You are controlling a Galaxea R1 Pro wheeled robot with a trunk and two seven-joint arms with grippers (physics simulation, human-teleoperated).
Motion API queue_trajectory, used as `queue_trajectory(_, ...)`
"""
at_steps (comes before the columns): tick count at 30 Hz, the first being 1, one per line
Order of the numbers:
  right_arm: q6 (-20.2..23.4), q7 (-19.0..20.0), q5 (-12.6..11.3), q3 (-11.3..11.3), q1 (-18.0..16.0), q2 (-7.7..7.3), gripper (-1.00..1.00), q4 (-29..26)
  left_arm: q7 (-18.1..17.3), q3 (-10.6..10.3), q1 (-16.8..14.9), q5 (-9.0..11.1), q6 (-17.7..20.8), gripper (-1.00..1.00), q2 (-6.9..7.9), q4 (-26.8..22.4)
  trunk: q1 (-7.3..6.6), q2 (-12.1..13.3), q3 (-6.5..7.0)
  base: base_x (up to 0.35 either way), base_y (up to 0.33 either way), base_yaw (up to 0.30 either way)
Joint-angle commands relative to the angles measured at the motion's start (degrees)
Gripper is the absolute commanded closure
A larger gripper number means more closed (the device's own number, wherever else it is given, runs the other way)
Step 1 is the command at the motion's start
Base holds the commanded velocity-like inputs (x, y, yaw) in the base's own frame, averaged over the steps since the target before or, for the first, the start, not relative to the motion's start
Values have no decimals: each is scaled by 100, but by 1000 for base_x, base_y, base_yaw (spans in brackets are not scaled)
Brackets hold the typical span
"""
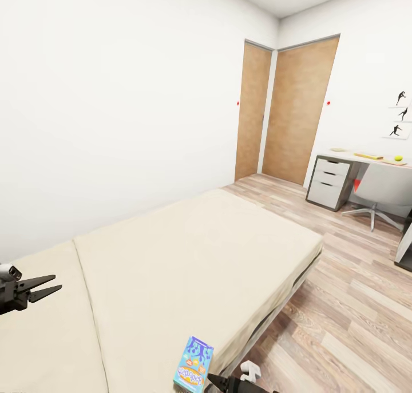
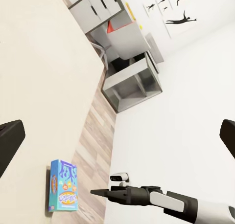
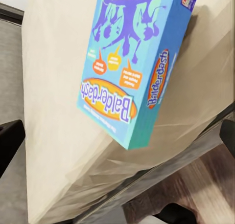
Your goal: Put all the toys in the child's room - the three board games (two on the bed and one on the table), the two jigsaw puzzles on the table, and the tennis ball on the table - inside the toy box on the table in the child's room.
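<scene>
Currently the blue board game (image 1: 193,364), a flat printed box lettered Balderdash, lies on the bed (image 1: 189,255) at the mattress edge nearest the robot, with one corner reaching out past that edge in the right wrist view (image 3: 134,62). The right tool (image 1: 220,380) hovers just beside the box on its floor side; its dark fingers look drawn close together and hold nothing, though the right wrist view shows finger pads (image 3: 10,141) at both borders, so how far it is open cannot be told. The left tool (image 1: 40,287) hangs over the mattress, well apart from the box, its fingers wide open and empty.

Far from the bed, the surface (image 1: 366,158) against the far wall carries a tiny yellow-green tennis ball (image 1: 396,159); other things on it are too small to name.

Judged by its look, the box is light, stiff cardboard with a smooth, probably slippery finish. Taking hold across its thin depth at the overhanging corner or along a long edge seems best; squeezing the broad face could dent it.
</scene>
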Motion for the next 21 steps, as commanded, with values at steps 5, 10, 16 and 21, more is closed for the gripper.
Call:
queue_trajectory(5,47,3,-59,20,-3,0,-100,-3,-23,-35,-7,28,63,-100,6,4,110,-205,-96,0,0,0)
queue_trajectory(10,47,3,-46,23,-1,0,-100,-2,-23,-33,-7,28,62,-100,9,4,220,-406,-186,0,0,0)
queue_trajectory(16,47,14,-10,56,-3,0,-100,-5,-23,-33,-7,27,64,-100,11,4,352,-646,-294,0,0,0)
queue_trajectory(21,45,74,-3,70,-1,0,-100,-6,-23,-35,-7,22,62,-100,11,4,462,-847,-383,0,0,0)
